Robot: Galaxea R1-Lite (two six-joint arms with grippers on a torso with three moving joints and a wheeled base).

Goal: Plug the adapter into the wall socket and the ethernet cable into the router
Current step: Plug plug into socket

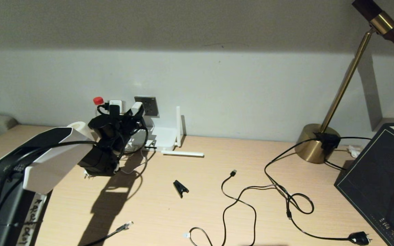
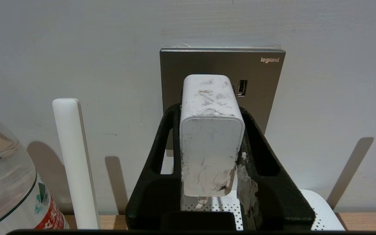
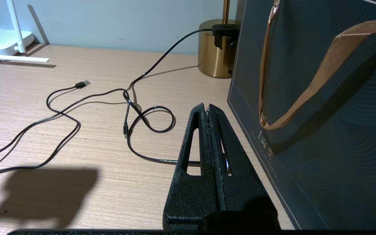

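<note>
The bench carries everything, and the wall socket, a grey plate on the wall behind it, serves as the landmark here.

Directly below the socket sits the router, a flat white box with slim antennas, one upright beside it and one lying flat on the bench. It looks light and rigid, likely to slide when a plug is pushed into it, so it may need steadying.

At the socket itself, the left gripper has its fingers clamped on the two sides of the adapter. In the left wrist view the adapter's far end is toward the socket plate, though whether the prongs are fully seated I cannot tell. The adapter is a small hard white block, light and stiff, with smooth scuffed faces that could slip; holding it across its flat sides, as now, leaves its back free for a straight push.

Well away from the socket, at the near edge of the bench, lies the ethernet cable, thin, black and limp. Its clear clip connector is small and brittle-looking; I judge the best hold is on the connector body just behind the clip, not on the floppy cord.

The right gripper, far to the socket's right beside a dark paper bag, is idle with its fingers pressed together on nothing.
</note>
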